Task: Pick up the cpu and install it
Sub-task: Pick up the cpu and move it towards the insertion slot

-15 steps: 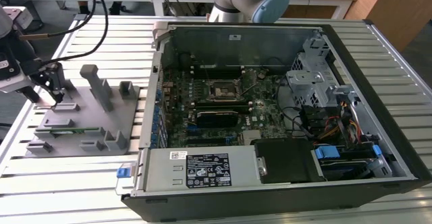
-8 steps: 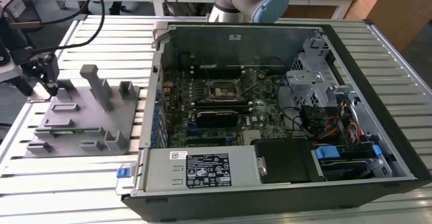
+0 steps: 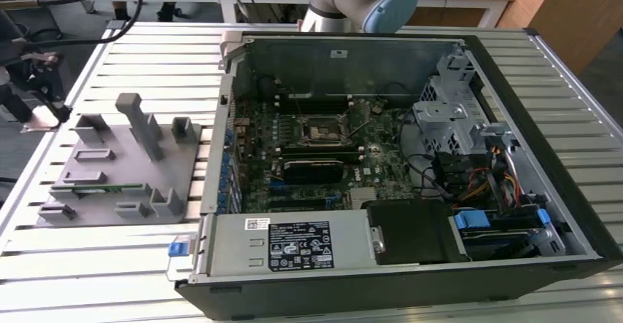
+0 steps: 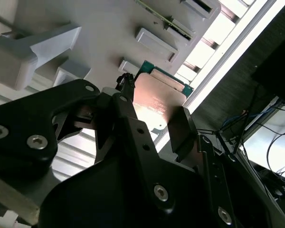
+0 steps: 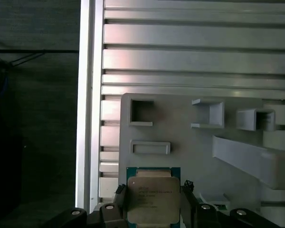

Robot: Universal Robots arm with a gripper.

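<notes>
The cpu point(image 5: 153, 198) is a flat square chip with a silver-grey top and a green edge, gripped between my gripper's point(image 5: 154, 204) two black fingers. In the second wrist view the cpu point(image 4: 157, 100) sits the same way in my gripper point(image 4: 154, 114), with the grey tray below it. In the exterior view my gripper point(image 3: 44, 108) hangs at the exterior view's far left, over the table's edge beside the grey tray point(image 3: 117, 173), with the cpu point(image 3: 40, 123) in it. The black cpu socket point(image 3: 319, 130) lies on the motherboard inside the open computer case, far to the exterior view's right of the gripper.
The open computer case point(image 3: 506, 68) takes up the table's middle and the exterior view's right. The grey tray has upright blocks point(image 3: 141, 122) and a green memory stick point(image 3: 98, 189). The arm's base point(image 3: 355, 2) stands behind the case. The slatted table point(image 3: 127, 254) ends just beyond the gripper.
</notes>
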